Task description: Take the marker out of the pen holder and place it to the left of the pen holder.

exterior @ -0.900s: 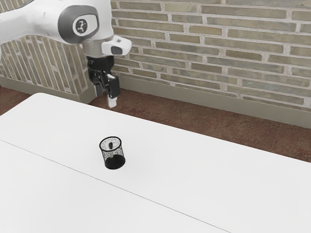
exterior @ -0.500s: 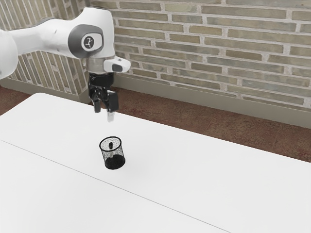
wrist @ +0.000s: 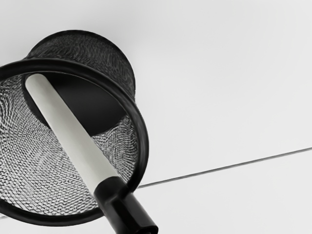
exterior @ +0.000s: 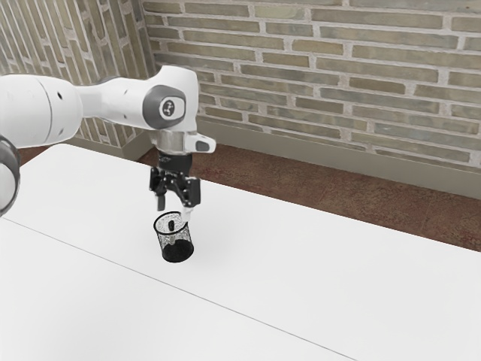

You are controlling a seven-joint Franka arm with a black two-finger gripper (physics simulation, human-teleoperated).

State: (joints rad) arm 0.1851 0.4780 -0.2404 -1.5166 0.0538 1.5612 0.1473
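Note:
Just above and behind the mesh pen holder (exterior: 177,251) in the exterior view is my gripper (exterior: 173,210), its two fingers spread apart with no object gripped. The lighter fingertip overlaps the holder's rim in that view; whether they touch I cannot tell. The marker's dark cap (exterior: 171,225) shows inside the rim. From the wrist, the black pen holder (wrist: 116,68) stands upright below the hand. The marker (wrist: 73,131) leans in it, pale body down inside and black cap (wrist: 122,207) sticking out over the rim, close to the hand.
The white table (exterior: 301,278) extends around the holder, with a thin dark seam (exterior: 225,303) running across it. Behind the table's far edge are a reddish-brown floor (exterior: 301,188) and a brick wall (exterior: 338,83).
My arm has come down and somewhat toward the exterior view's right, bringing the gripper from well above the table to the pen holder's rim. Holder and marker have stayed put.

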